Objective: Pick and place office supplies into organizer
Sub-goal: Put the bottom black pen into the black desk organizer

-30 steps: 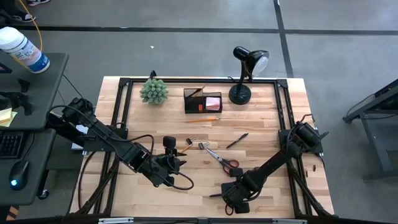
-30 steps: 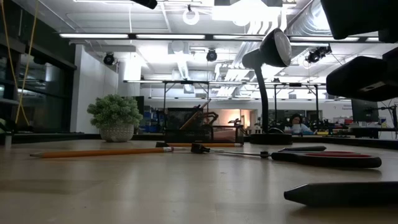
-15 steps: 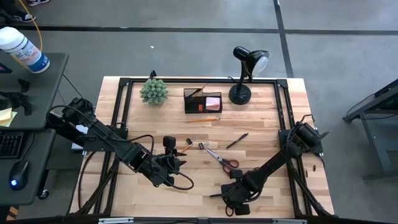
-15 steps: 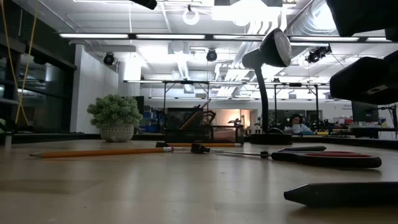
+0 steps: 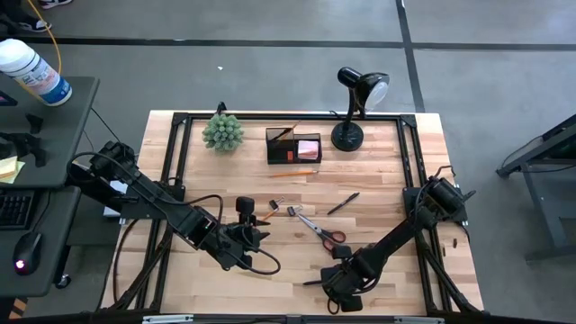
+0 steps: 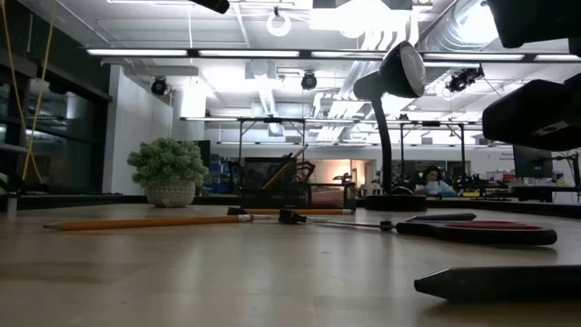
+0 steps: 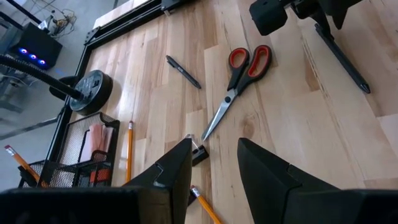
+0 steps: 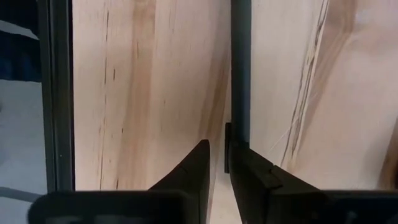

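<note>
My right gripper (image 8: 219, 163), fingers parted a crack, sits over the black pen (image 8: 239, 74) near the bench's edge; I should center before clenching.

No legible text, label, brand, number or sign was found in any view. The white bottle (image 5: 33, 70) on the side desk carried a blue label, too small to read.
</note>
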{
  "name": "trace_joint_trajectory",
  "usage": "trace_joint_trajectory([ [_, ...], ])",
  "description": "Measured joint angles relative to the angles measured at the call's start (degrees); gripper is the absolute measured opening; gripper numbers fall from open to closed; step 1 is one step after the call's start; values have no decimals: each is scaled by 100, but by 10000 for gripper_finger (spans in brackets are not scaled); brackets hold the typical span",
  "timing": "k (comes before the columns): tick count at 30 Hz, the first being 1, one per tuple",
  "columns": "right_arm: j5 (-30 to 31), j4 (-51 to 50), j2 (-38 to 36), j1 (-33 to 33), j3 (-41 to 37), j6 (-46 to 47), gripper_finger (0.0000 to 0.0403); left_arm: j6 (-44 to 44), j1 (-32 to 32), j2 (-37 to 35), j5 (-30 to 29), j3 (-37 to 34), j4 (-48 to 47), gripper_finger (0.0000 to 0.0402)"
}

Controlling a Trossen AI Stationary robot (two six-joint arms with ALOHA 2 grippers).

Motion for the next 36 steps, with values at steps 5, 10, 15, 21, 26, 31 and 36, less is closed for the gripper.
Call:
trace_joint_trajectory([
  [5, 73, -243, 15, -2, 132, -185, 64, 0, 0, -2, -1, 0, 1, 117],
  [10, 189, -290, 17, -4, 153, -286, 63, 4, 0, -1, -40, 0, 0, 117],
  [15, 306, -368, 17, -7, 155, -290, 66, 4, 0, 0, -42, 0, -1, 117],
  [21, 330, -387, 17, -9, 160, -308, 67, 7, 0, 0, -42, 0, -3, 117],
  [26, 390, -422, 16, -9, 162, -308, 67, 7, 0, 0, -42, 0, -42, 117],
  [31, 441, -499, 15, -13, 169, -439, 67, 7, 0, -1, -42, 0, -79, 117],
  [36, 758, -822, 33, -37, 315, -654, 67, 2, 0, -1, -42, 0, -90, 117],
])
